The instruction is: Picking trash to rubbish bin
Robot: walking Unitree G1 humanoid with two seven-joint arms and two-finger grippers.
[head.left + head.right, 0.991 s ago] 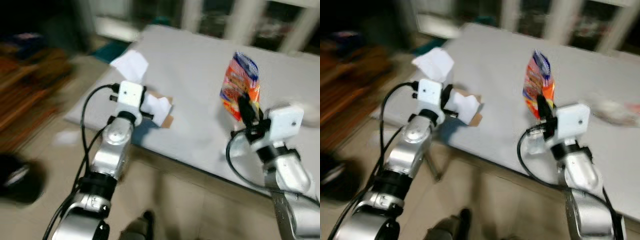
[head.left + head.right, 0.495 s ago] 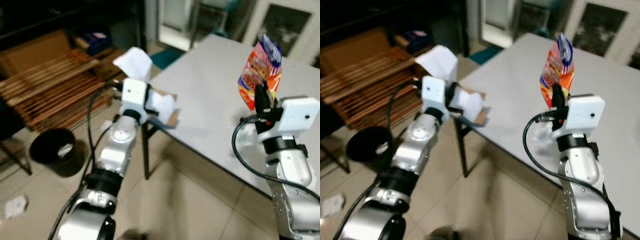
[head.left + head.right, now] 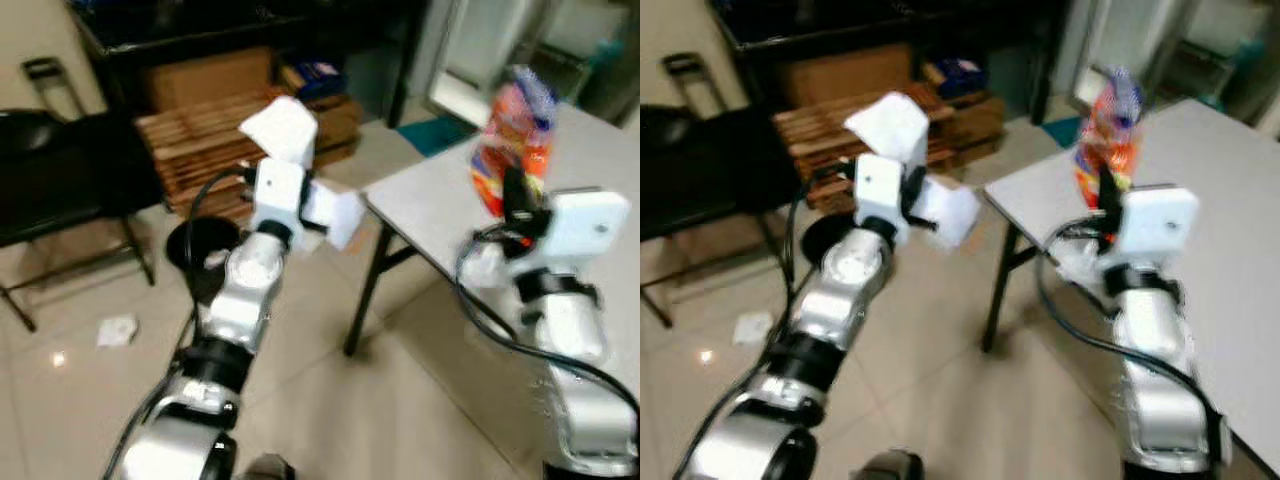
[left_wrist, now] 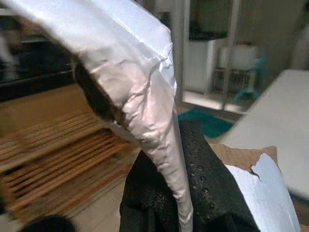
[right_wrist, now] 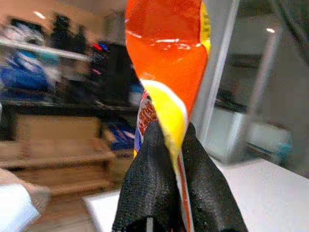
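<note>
White crumpled paper (image 3: pixel 283 128) w/ a torn brown cardboard backing (image 4: pixel 241 155) is pinched in the left gripper (image 4: pixel 181 193), fingers closed tight on a folded edge; it is held in the air above and just beside the rubbish bin (image 3: pixel 200 245), a black round bin standing on the tiled floor (image 3: pixel 90 390) near the wooden slat pallets (image 3: pixel 200 150). Orange-red crisp packet (image 3: pixel 1108 140) is clamped upright in the right gripper (image 5: pixel 169 169), both fingers shut on its lower seam; it sits well apart from the bin, over the corner of the grey table (image 3: pixel 590 150). Handling, judged: both items look v. light and limp. Paper is soft, creases easily, may tear at the cardboard join, so grip on the thick folded part is sound. Packet film is prob. slick and springy; a hold at the crimped seam gives most purchase, whereas the puffed body would slide or collapse. Neither is fragile. Risk: light pieces may drift or cling to a finger on release, so drop should be made low over the bin mouth. A scrap of paper (image 3: pixel 117 330) lies on the floor near the bin, beside a black chair (image 3: pixel 60 190).
</note>
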